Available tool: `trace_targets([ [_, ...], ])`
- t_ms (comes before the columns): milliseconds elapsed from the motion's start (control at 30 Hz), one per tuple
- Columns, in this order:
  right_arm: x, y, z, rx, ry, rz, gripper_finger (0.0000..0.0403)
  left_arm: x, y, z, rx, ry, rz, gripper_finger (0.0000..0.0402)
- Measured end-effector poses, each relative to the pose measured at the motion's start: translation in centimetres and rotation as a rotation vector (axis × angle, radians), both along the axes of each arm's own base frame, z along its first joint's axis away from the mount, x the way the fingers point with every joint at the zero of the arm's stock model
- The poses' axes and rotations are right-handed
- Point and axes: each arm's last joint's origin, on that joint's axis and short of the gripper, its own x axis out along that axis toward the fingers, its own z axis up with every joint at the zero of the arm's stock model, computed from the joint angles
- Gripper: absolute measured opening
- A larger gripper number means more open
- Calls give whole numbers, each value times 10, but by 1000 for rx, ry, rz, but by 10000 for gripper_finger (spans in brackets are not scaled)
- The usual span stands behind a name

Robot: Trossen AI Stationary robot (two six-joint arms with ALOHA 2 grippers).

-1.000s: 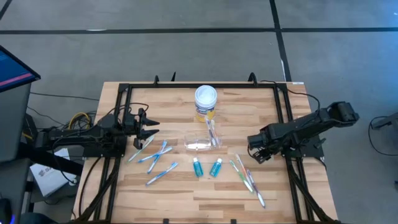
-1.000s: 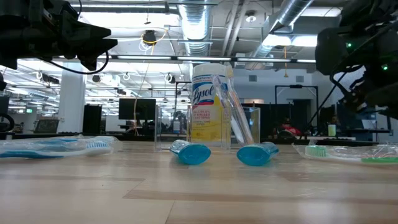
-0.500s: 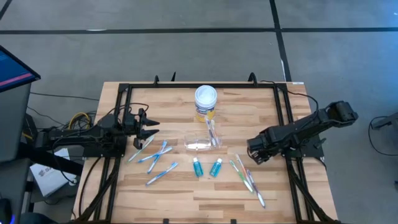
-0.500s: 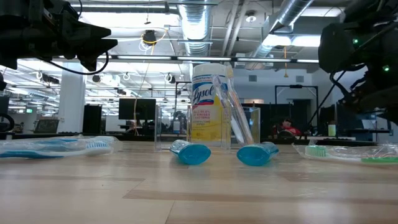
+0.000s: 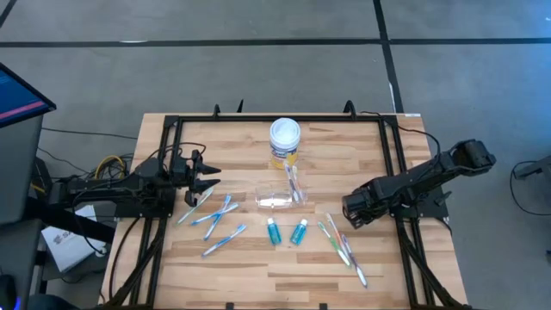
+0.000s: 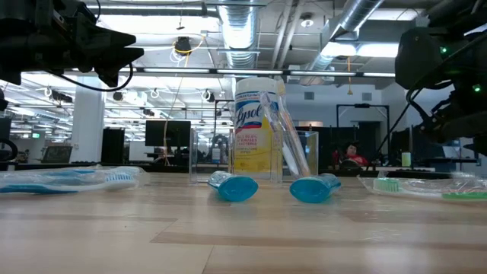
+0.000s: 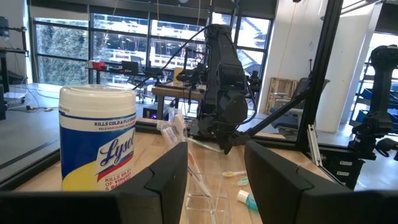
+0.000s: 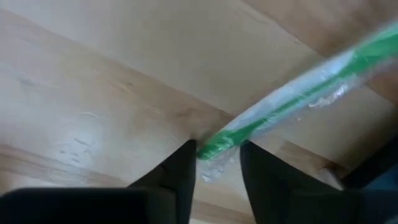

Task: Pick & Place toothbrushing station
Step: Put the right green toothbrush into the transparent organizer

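Several slim toothbrushes [image 5: 343, 248], green-white and pink-white, nearest on the wooden table [image 5: 258, 267], fanned out toward the right front. About level with them on the left, a loose scatter of blue-white toothbrushes [image 5: 215, 217], some crossing each other. Between the two groups, two teal tubes [image 5: 273, 231] lying side by side, just apart, caps away from the front edge.

Just behind the green and pink bunch, right gripper [image 5: 351, 215] down low over the far end of a green-white toothbrush [image 8: 298, 93]. Wrapped tip of that brush lying inside the claw [image 8: 217, 149], flat on the wood; clamped or not, cannot tell.

Farther back at mid-table, small clear plastic cup [image 5: 277, 198] with two wrapped toothbrushes [image 6: 283, 137] leaning in it. Left gripper [image 5: 205, 176] off to the left, above the table beside the blue brushes, claw apart and holding nothing, pointed across toward the cup.

Farthest back, close behind the cup, white-lidded yellow jar [image 5: 285, 136] standing upright.
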Motion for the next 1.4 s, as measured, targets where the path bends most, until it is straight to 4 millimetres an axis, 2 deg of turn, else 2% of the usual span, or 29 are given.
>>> trace_targets([
  [167, 2, 0, 0, 2, -30, 28, 29, 0, 0, 0, 0, 0, 0, 154],
  [233, 3, 0, 0, 3, -32, 37, 12, 0, 0, 0, 0, 0, 0, 154],
  [367, 3, 0, 0, -6, -40, 49, 20, 0, 0, 0, 0, 1, 0, 154],
  [567, 14, 2, 9, -107, -114, 106, 6, 0, 0, 0, 0, 1, 0, 154],
  [1033, 39, 6, 41, -286, -268, 205, 1, 0, 0, 0, -52, -4, -7, 154],
  [1400, 38, 5, 77, -436, -431, 200, 0, 0, 0, 1, -60, -14, -10, 154],
])
